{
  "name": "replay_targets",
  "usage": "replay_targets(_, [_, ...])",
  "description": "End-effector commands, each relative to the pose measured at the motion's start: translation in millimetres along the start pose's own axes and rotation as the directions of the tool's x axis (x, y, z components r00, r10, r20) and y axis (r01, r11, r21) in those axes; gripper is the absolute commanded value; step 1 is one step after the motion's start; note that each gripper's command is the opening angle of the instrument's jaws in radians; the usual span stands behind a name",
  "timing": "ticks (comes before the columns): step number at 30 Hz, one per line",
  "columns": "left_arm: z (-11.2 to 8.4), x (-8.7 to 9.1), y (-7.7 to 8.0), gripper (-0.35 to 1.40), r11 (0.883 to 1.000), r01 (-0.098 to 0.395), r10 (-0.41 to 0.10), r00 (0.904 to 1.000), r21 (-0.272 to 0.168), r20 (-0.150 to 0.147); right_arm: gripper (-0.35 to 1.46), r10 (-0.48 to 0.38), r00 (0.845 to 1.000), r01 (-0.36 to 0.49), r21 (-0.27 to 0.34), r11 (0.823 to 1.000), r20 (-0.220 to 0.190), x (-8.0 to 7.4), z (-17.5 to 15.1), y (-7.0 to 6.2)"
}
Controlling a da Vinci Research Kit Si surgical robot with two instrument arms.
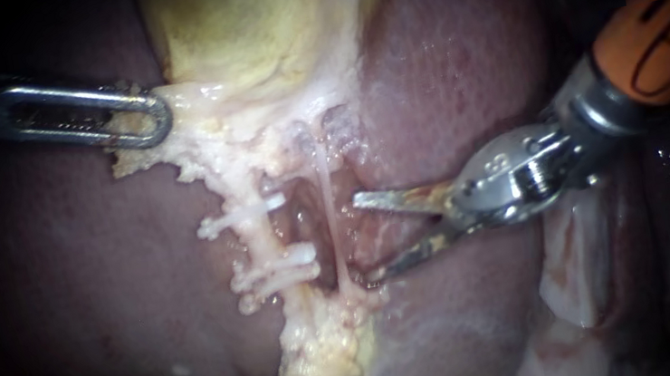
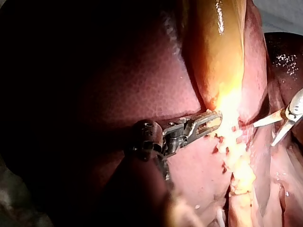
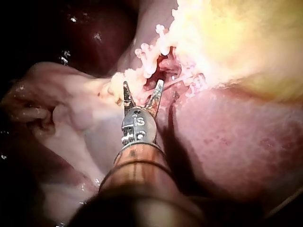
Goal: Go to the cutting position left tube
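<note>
The left tube (image 1: pixel 260 240) runs down from the yellow gallbladder (image 1: pixel 259 17), pale and thick, with white clips (image 1: pixel 241 216) across it above and below. To its right hangs a thin pale strand, the right tube (image 1: pixel 329 207). My right instrument (image 1: pixel 365 240) comes in from the right with its blades open, tips just right of the thin tube and apart from the left tube. In the right wrist view the blades (image 3: pixel 142 90) gape just short of the clipped tissue (image 3: pixel 151 54). My left instrument (image 1: pixel 144 120) is shut on whitish tissue at the gallbladder's base, also seen in the left wrist view (image 2: pixel 208 124).
Dark red liver (image 1: pixel 77 289) surrounds the field on both sides. A lumpy yellow-white strip of fat (image 1: pixel 325 364) continues below the tubes. Pale folded tissue (image 1: pixel 587 263) lies under the right instrument's shaft.
</note>
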State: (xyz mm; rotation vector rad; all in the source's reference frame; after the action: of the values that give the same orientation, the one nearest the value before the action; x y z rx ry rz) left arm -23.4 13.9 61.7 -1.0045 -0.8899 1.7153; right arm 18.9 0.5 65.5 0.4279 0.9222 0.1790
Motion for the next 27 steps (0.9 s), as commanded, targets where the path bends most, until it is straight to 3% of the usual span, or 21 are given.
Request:
replay_targets(1, [0.0, 0.0, 0.0, -0.35, 1.0, 0.0, 0.0, 1.0, 0.0, 0.0, 1.45, 0.017, 1.0, -0.017, 0.014, 1.0, -0.003, 0.0, 0.9, 0.0])
replay_targets(7, [0.0, -0.1, 0.0, -0.35, 1.0, 0.0, 0.0, 1.0, 0.001, 0.0, 1.45, 0.069, 0.997, -0.065, 0.077, 0.995, -0.047, -0.8, 4.1, 1.1])
replay_targets(15, [0.1, -0.1, -0.1, -0.35, 1.0, 0.0, 0.0, 1.0, 0.001, 0.0, 1.45, 0.101, 0.991, -0.088, 0.131, 0.987, -0.092, -2.3, 4.7, 3.1])
replay_targets(27, [0.1, -0.1, -0.1, -0.35, 1.0, -0.001, 0.001, 1.0, 0.003, -0.002, 1.43, 0.064, 0.988, -0.033, 0.209, 0.977, -0.144, -2.8, 4.9, 4.1])
